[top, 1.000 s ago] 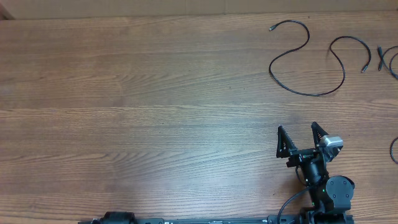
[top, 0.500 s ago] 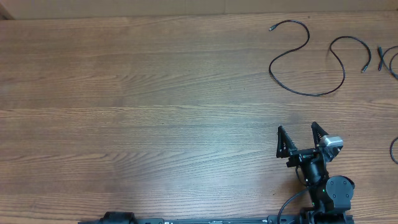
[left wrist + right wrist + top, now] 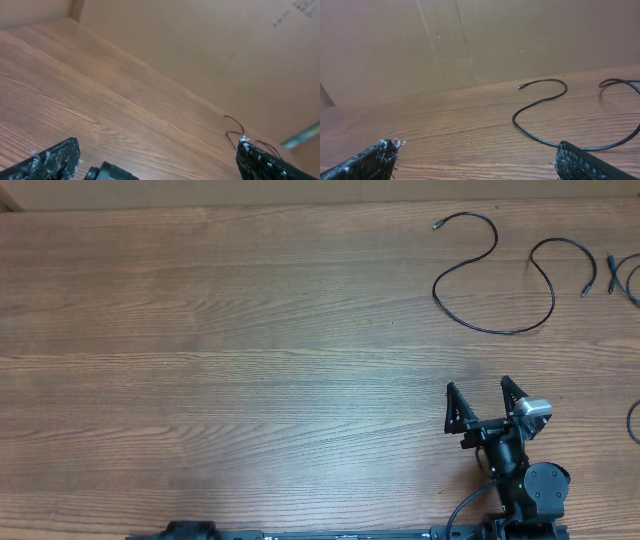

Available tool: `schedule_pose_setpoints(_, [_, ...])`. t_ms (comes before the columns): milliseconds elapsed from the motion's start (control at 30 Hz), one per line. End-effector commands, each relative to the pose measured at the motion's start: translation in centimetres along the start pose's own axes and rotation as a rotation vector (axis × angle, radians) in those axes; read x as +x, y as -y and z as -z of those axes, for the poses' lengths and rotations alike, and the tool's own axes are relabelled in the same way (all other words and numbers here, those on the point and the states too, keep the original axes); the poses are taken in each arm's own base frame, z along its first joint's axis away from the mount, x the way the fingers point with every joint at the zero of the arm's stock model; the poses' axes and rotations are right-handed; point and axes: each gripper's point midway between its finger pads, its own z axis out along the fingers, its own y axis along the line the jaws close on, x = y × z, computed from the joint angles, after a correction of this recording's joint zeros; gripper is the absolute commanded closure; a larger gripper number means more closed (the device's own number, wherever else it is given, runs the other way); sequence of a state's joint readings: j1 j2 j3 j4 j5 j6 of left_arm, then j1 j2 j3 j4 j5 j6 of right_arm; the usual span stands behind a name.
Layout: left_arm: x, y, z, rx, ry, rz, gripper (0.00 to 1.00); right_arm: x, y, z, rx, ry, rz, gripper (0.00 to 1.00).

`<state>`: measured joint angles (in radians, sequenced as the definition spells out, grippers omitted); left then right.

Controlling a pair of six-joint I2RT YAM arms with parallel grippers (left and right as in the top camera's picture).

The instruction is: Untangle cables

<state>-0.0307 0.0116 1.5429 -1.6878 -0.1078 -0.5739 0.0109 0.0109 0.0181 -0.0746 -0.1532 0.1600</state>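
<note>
One thin black cable (image 3: 495, 242) lies in an S-shape at the table's far right, with small plug ends. Ends of two more cables (image 3: 611, 265) (image 3: 632, 425) show at the right edge. My right gripper (image 3: 478, 386) sits near the front edge, well short of the S-shaped cable, and is open and empty. In the right wrist view the gripper (image 3: 476, 146) has bare wood between its fingers, and the cable (image 3: 514, 120) curves ahead past the right finger. My left gripper (image 3: 159, 143) is open over bare wood, with the cable (image 3: 231, 136) far off beyond its right finger.
A brown cardboard wall (image 3: 470, 40) stands along the table's far edge. The left arm's base (image 3: 190, 530) shows only at the bottom edge of the overhead view. The wooden table (image 3: 220, 340) stretches left of the cables.
</note>
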Motion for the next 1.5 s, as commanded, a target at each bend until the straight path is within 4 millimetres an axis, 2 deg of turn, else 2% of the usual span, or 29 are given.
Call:
schedule_pose_setpoints(0, [0.28,0.12,0.15,-0.037,0.025,-0.002,0.01,0.06,0.64,0.03,0.022,0.008,0.005,0.00])
schedule_pose_setpoints(333, [0.24,0.07,0.12,-0.028,0.019,-0.004,0.01,0.22,-0.04,-0.02,-0.006,0.002,0.005,0.00])
schedule_pose_setpoints(1467, [0.10,0.24,0.24,-0.013,0.023,0.023,0.01,0.22,-0.04,-0.02,-0.006,0.002,0.005,0.00])
